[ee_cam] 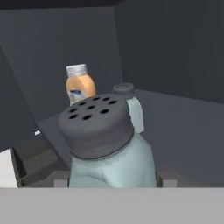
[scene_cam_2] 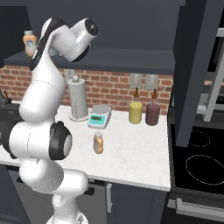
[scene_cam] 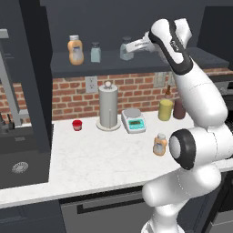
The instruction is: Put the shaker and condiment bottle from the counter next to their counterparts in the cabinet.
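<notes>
My gripper (scene_cam: 133, 47) is up inside the dark cabinet (scene_cam: 136, 18), shut on the pale teal shaker (scene_cam: 126, 49). In the hand view that shaker (ee_cam: 109, 144) looms large and tilted, dark perforated cap toward the camera, between my fingertips (ee_cam: 168, 179). On the cabinet shelf (scene_cam: 136, 67) to its left stand the counterparts: a teal shaker (scene_cam: 95, 52) (ee_cam: 135, 111) and an orange bottle (scene_cam: 75, 50) (ee_cam: 80, 85) (scene_cam_2: 29, 43). The orange condiment bottle (scene_cam: 159, 144) (scene_cam_2: 98, 142) stands upright on the white counter (scene_cam: 100, 159), near the arm's base.
On the counter's back row are a silver paper-towel cylinder (scene_cam: 108, 109), a small scale (scene_cam: 134, 120), a red cup (scene_cam: 77, 124), a yellow-green bottle (scene_cam: 165, 109) and a maroon bottle (scene_cam: 179, 109). A sink (scene_cam: 18, 164) lies at the left, a stove (scene_cam_2: 197, 157) at the right.
</notes>
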Available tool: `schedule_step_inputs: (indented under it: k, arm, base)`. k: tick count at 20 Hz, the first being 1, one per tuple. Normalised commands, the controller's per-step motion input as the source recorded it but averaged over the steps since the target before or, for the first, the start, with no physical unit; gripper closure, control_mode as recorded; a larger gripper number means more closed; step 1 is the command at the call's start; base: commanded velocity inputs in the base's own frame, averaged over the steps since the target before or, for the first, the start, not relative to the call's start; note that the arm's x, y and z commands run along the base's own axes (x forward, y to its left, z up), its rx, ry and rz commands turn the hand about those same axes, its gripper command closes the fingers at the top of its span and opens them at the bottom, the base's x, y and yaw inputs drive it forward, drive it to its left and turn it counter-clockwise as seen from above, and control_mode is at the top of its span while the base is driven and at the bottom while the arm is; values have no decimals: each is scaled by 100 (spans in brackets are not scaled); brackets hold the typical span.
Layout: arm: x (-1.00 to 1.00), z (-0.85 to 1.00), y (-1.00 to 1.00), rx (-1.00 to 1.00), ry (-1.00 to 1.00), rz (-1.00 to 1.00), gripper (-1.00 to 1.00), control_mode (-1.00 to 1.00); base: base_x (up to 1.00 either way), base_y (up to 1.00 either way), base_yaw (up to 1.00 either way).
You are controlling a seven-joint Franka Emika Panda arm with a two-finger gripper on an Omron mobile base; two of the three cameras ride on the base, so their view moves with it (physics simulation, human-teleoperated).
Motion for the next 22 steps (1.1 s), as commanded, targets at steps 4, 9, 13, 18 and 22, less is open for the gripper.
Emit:
schedule_step_inputs:
  k: [4, 9, 13, 18, 22]
  arm:
    - [82, -29, 34, -1, 0, -2, 100, -100]
    - [72, -23, 19, 0, 0, 0, 100, -100]
    - [71, -7, 1, 0, 0, 0, 100, -100]
    - [57, -15, 0, 0, -4, 0, 100, -100]
    - [48, -12, 0, 0, -1, 0, 100, -100]
  base:
    - [0, 0, 0]
    - [0, 0, 0]
    - [0, 0, 0]
    - [0, 0, 0]
    - [0, 0, 0]
